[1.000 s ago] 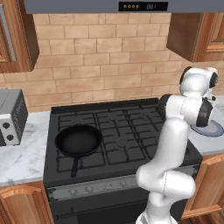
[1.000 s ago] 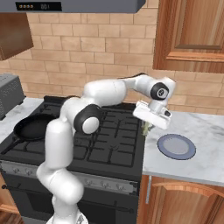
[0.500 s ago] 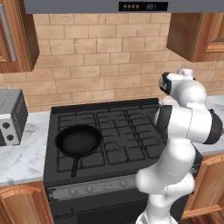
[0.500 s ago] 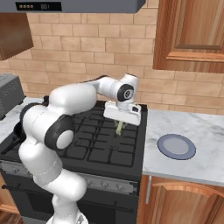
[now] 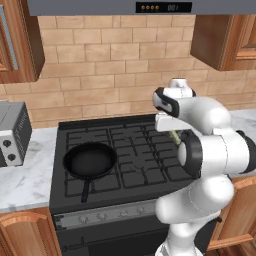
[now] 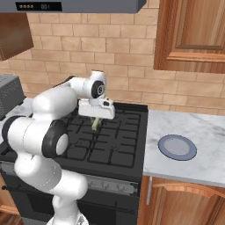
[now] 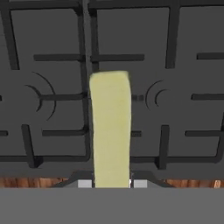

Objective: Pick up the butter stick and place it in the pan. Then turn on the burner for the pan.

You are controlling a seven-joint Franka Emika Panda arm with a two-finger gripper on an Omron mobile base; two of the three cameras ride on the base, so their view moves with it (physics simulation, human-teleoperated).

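The butter stick (image 5: pixel 175 137) is a pale yellow-green bar hanging in the air, and my gripper (image 5: pixel 173 133) is shut on its upper end. It hangs above the right half of the black cooktop (image 5: pixel 135 150). From the right, the butter stick (image 6: pixel 95 124) points down from the gripper (image 6: pixel 96 119) over the grates. In the hand view the butter stick (image 7: pixel 110 127) runs up from the gripper (image 7: pixel 111 183), with two burners below it. The black pan (image 5: pixel 90 160) sits on the front left grate, well left of the gripper, handle toward the front. The pan hides its burner.
A grey toaster (image 5: pixel 12 132) stands on the marble counter left of the cooktop. A flat grey-blue plate (image 6: pixel 177 146) lies on the counter to the right. A row of knobs (image 5: pixel 100 217) runs along the stove's front panel. Wooden cabinets hang above both sides.
The arm has swung left with the butter stick in its grip, from beside the plate on the right counter to above the cooktop's right half. The pan has not moved.
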